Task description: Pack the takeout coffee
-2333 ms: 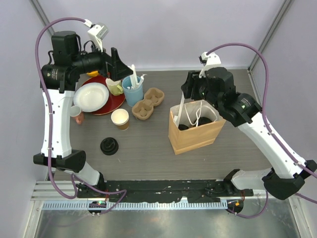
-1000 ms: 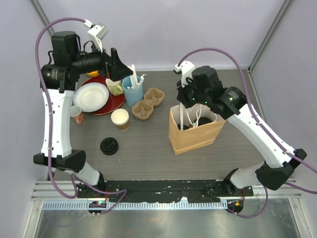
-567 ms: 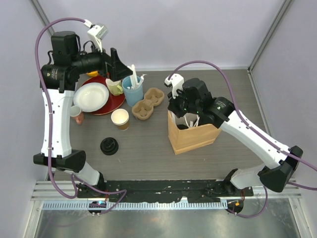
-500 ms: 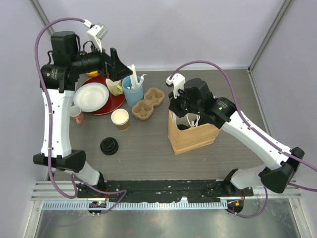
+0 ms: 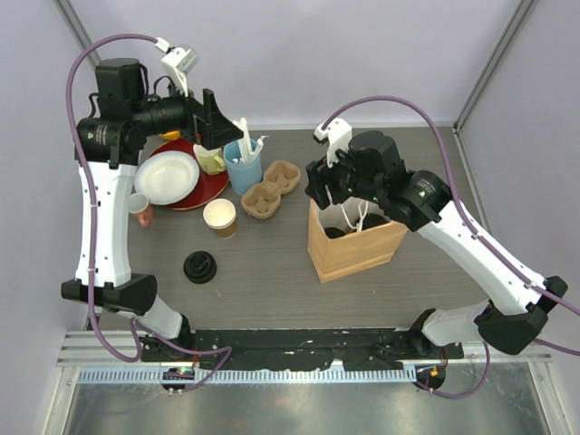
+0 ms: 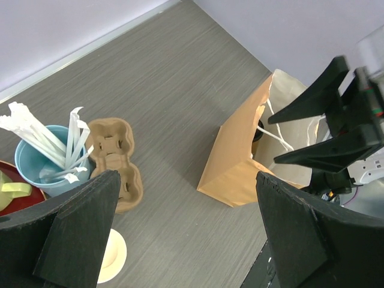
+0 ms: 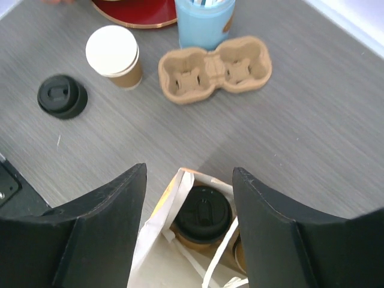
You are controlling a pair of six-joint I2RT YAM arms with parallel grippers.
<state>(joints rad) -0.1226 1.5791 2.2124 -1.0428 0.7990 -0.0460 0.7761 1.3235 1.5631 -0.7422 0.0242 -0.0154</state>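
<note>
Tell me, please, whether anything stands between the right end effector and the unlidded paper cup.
The cardboard carrier does. The right end effector hangs open over the paper bag's rim; the carrier lies toward the unlidded cup. The cardboard carrier sits under that line.

1. My left arm (image 5: pixel 98 227) and right arm (image 5: pixel 480 256) wear smooth white shells on the long links, with chunky black housings at the joints.
2. A purple cable (image 5: pixel 72 100) runs outside each arm in a loose loop.
3. A small white camera (image 5: pixel 179 60) is mounted on each wrist.
4. My bases (image 5: pixel 136 292) are rounded and black.
5. My fingers (image 6: pixel 75 233) are matte black flat wedges, tapering towards the tips.
</note>
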